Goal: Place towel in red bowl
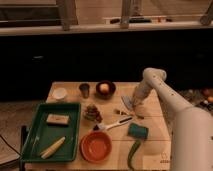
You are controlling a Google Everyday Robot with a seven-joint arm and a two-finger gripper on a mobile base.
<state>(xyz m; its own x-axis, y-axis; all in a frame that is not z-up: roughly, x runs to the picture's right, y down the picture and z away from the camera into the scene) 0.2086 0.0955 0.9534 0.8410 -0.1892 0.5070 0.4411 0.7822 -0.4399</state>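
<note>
The towel [127, 104] is a small grey-blue cloth lying on the wooden table [155, 117], right of centre. My gripper [132, 101] hangs from the white arm [152, 78] and is down at the towel's right edge, partly covering it. The red bowl [96, 146] is wide, shallow and orange-red. It sits empty at the table's front, well to the left of and nearer than the towel.
A teal sponge [137, 131] and a white-handled utensil [114, 124] lie between towel and bowl. A green tray [35, 142] is at front left. A dark bowl [105, 88], a metal cup [84, 90] and a small white bowl [59, 93] stand at the back. A green vegetable [132, 154] lies at the front.
</note>
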